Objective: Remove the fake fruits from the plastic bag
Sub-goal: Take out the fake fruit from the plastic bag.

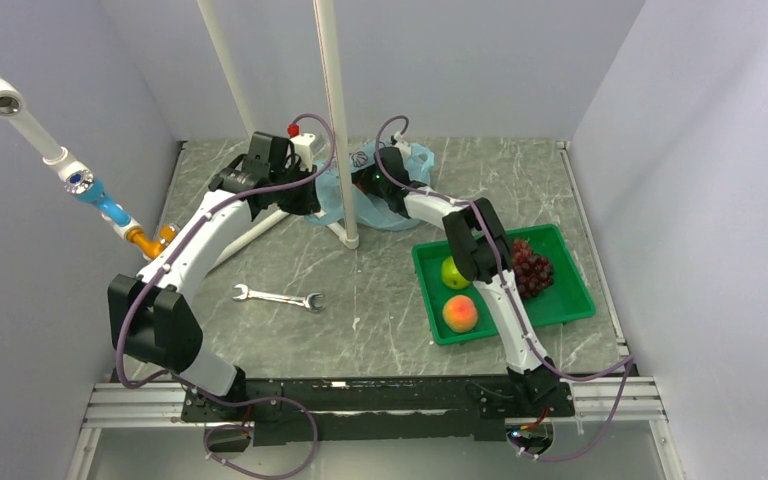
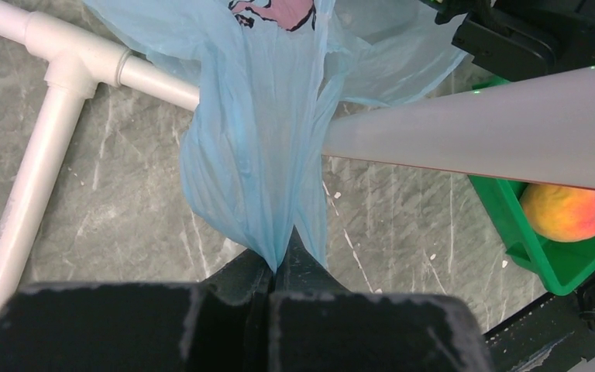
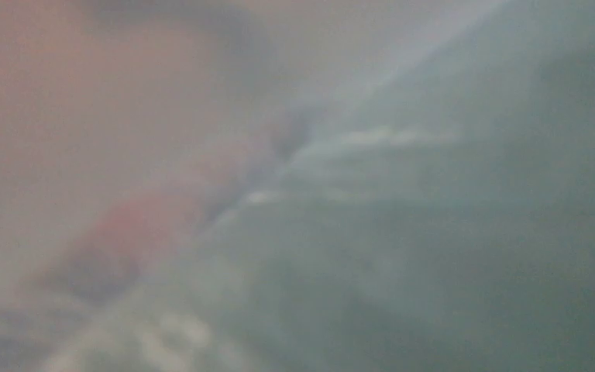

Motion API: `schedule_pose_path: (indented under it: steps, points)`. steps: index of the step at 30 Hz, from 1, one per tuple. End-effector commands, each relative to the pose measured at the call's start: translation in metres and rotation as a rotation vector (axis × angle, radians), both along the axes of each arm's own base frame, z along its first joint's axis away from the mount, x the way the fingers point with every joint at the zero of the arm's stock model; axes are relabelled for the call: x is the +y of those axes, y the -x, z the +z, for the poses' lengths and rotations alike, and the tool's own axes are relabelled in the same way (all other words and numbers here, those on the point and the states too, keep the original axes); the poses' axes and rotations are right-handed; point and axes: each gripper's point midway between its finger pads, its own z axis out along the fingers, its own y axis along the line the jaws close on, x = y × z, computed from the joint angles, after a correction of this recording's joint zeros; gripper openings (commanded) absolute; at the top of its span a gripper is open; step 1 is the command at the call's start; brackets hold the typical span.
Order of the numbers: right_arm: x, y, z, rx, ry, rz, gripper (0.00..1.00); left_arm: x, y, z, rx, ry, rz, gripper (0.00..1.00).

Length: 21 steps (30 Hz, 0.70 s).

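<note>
Plastic bag (image 2: pixel 256 155) pinched in left end effector (image 2: pixel 279 263), folds running straight away

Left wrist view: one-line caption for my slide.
Fingers of the left gripper pinch a gathered fold of the plastic bag, white pole beside it, peach in the green tray at right.

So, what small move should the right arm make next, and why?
Probably ease the right gripper deeper into the bag, slowly. The left gripper holds the bag's edge pinched, the right one is inside it, and its camera shows only blur, so no grasp is confirmed.
</note>
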Motion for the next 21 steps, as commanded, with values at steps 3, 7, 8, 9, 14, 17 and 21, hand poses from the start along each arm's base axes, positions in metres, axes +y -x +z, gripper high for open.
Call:
schedule_pose_path:
  steps: [3, 7, 8, 9, 14, 17, 21]
  points:
    - [-0.005, -0.003, 0.068, -0.1, -0.162, 0.12, 0.37, 0.014, -0.014, 0.017, -0.076, -0.053, 0.083, 0.0]
    - [-0.024, 0.02, 0.138, -0.188, -0.165, 0.179, 0.21, 0.027, -0.03, 0.015, -0.052, -0.105, 0.189, 0.0]
    - [-0.03, 0.027, 0.148, -0.2, -0.154, 0.192, 0.2, 0.028, -0.034, 0.017, -0.052, -0.107, 0.203, 0.0]
    - [-0.038, 0.035, 0.15, -0.191, -0.138, 0.201, 0.16, 0.027, -0.038, 0.022, -0.061, -0.097, 0.211, 0.0]
    - [-0.056, 0.08, 0.159, -0.149, -0.142, 0.344, 0.05, 0.012, -0.044, 0.035, -0.069, -0.036, 0.153, 0.0]
    - [-0.06, 0.108, 0.161, -0.126, -0.182, 0.444, 0.05, 0.005, -0.041, 0.033, -0.089, -0.013, 0.105, 0.0]
    - [-0.062, 0.143, 0.164, -0.127, -0.173, 0.589, 0.04, 0.01, -0.033, 0.021, -0.094, -0.04, 0.082, 0.0]
